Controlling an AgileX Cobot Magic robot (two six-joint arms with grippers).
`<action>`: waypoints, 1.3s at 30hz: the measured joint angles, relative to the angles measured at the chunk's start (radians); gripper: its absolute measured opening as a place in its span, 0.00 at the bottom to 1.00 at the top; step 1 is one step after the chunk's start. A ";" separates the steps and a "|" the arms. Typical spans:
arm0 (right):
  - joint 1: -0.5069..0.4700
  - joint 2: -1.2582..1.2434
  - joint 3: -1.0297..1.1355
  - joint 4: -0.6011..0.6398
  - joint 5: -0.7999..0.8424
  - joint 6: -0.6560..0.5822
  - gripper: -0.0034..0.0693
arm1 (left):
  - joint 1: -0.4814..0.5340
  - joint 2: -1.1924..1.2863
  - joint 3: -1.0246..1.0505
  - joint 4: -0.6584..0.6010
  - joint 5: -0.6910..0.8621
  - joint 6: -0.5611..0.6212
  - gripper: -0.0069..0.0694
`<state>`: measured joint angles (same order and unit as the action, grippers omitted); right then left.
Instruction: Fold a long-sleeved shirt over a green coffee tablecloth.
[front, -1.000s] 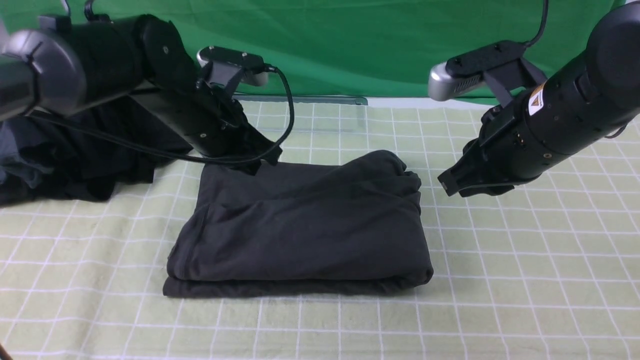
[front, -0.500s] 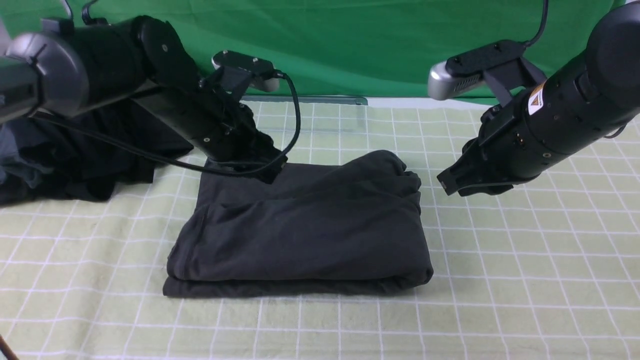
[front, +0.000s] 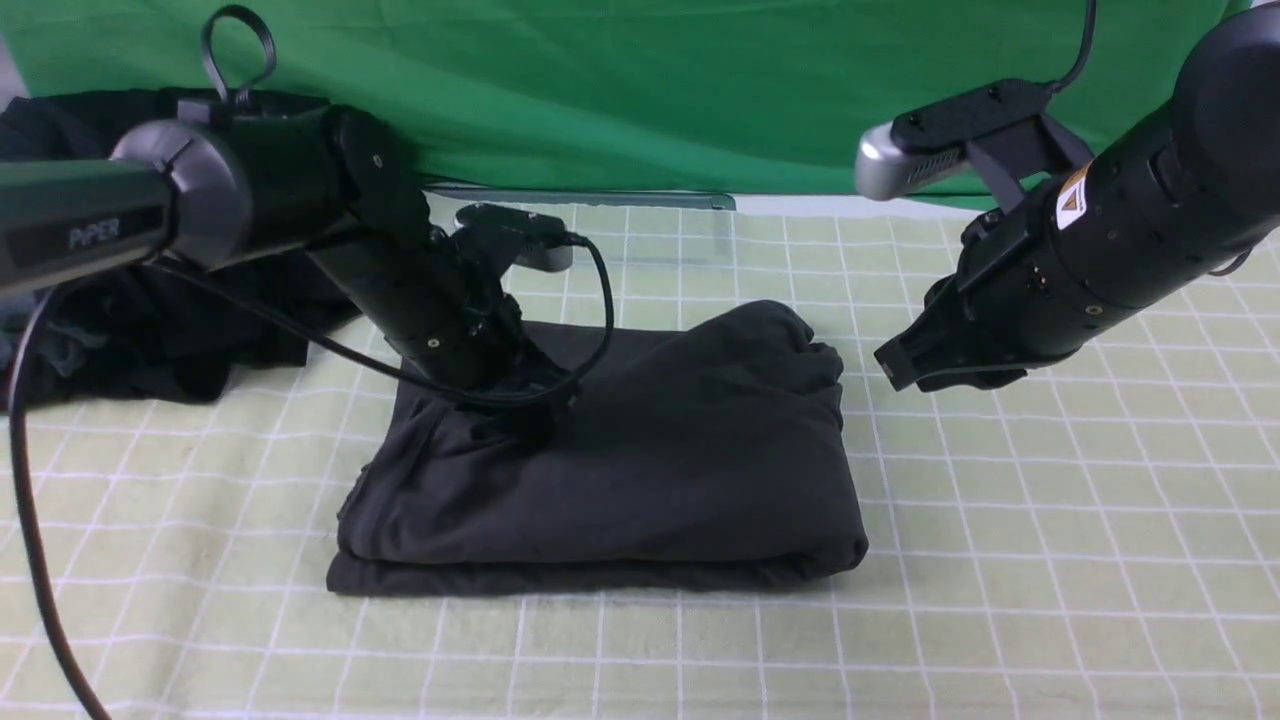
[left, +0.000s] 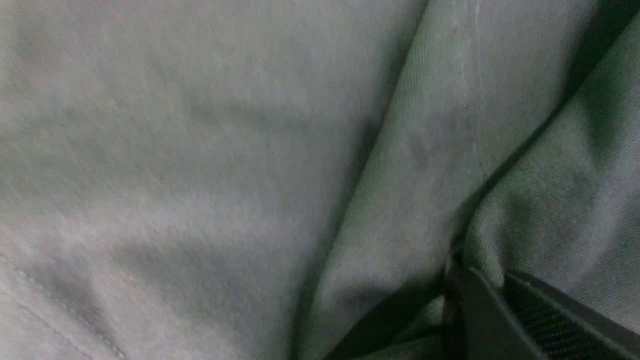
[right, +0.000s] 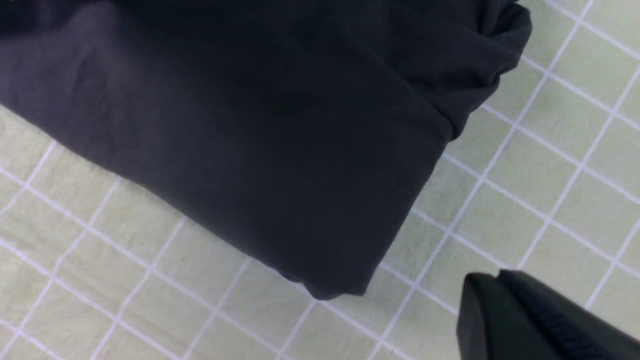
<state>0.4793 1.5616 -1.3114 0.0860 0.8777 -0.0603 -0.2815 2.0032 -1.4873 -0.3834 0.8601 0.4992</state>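
The long-sleeved shirt (front: 650, 450) lies folded into a thick charcoal rectangle in the middle of the green coffee tablecloth (front: 1050, 520). My left gripper (front: 540, 415) is pressed down into the shirt's top layer near its back left, and the fabric puckers around it. In the left wrist view the left gripper (left: 480, 277) is nearly shut and still closing, with a fold of shirt (left: 200, 150) at its tips. My right gripper (front: 895, 372) hovers shut and empty just right of the shirt's back right corner. In the right wrist view that gripper (right: 492, 280) is above the tablecloth (right: 550, 175), apart from the shirt (right: 250, 125).
A heap of other dark garments (front: 150, 330) lies at the back left, behind the left arm. A plain green backdrop (front: 650, 90) hangs along the table's far edge. The left arm's cable (front: 600, 300) loops over the shirt's back edge.
My left gripper moved forward and down from the shirt's back left edge onto its top layer, opened on the way and is now closing on the fabric. The right arm stayed still.
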 joint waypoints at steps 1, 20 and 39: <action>0.000 0.000 0.000 0.000 0.000 -0.002 0.06 | 0.003 -0.001 -0.013 -0.001 0.001 -0.005 0.12; -0.028 0.226 -0.207 -0.004 0.001 -0.093 0.13 | 0.055 -0.051 -0.060 0.124 0.013 -0.140 0.15; -0.153 0.596 -0.521 0.254 0.135 -0.335 0.70 | -0.119 -0.129 -0.116 -0.016 0.070 -0.230 0.28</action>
<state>0.3263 2.1575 -1.8326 0.3404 1.0131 -0.3949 -0.4009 1.8738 -1.6030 -0.3993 0.9305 0.2695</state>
